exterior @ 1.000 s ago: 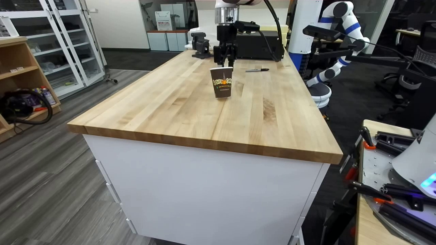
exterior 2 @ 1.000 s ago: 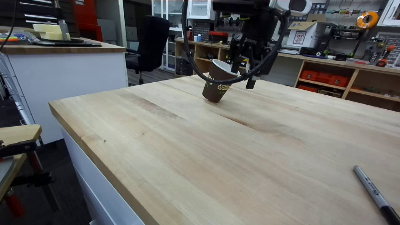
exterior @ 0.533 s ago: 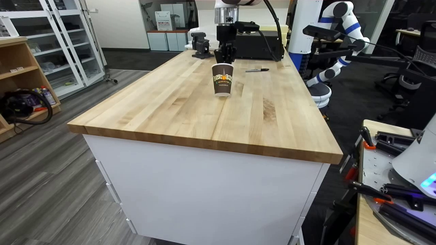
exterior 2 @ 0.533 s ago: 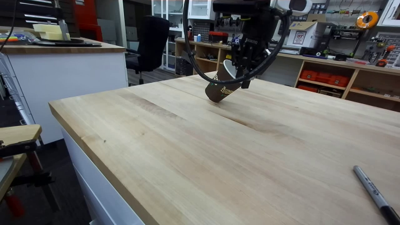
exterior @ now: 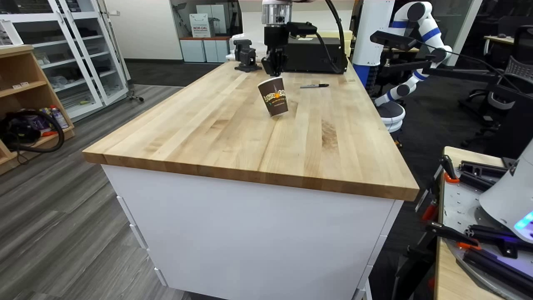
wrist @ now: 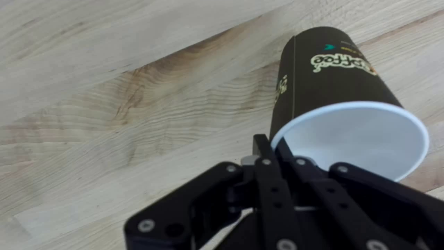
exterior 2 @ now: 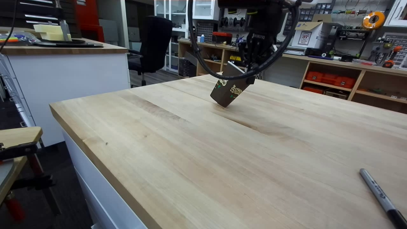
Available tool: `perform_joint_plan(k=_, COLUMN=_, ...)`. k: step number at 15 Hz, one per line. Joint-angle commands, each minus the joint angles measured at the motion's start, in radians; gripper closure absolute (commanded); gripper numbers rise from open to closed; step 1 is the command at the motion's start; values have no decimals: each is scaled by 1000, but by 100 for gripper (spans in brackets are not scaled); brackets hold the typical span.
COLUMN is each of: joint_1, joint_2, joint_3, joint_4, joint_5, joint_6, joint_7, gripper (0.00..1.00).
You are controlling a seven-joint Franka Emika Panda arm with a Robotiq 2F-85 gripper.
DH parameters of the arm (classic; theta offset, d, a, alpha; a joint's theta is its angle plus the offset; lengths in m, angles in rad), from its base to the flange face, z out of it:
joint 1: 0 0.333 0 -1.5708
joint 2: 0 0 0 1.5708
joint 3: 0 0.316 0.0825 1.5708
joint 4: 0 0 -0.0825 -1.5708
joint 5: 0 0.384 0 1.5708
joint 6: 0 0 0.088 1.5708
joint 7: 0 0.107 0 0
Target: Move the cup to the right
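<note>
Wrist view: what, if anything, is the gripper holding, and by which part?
The gripper pinches the cup by its white rim, one finger inside, one outside.

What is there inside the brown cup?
In the cup, a white lining and one finger of the gripper show. Its inner bottom is hidden; anything there cannot be seen.

A gray-and-black marker (exterior: 314,86) and a black box (exterior: 307,57) on the wooden tabletop (exterior: 208,137).
</note>
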Motion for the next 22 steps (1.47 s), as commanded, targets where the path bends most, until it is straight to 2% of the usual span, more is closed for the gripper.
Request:
perform_joint_plan(k=1, joint_1=17, joint_2=-56, joint_3=-32, joint_4=-51, joint_5=-66, joint_6=48, joint_7=45, gripper=97)
perform_joint_plan(k=7, joint_1=20, joint_2=-89, joint_3=-86, joint_4=-80, joint_5=-176, joint_6=131, joint_7=149, gripper=96)
perform_joint_plan(k=11, joint_1=16, joint_2=-106, joint_3=-124, joint_4=-118, joint_5=-215, joint_6=241, joint_7=244, gripper=97)
perform_joint_plan(k=17, joint_1=13, joint_2=-116, joint_3=-191, joint_4=-185, joint_5=-218, joint_6=433, joint_7=406, gripper=97)
perform_joint_plan(k=22, joint_1=17, joint_2=-110, joint_3=-248, joint_4=-212, joint_5=-234, joint_6=478, joint_7=503, gripper=96)
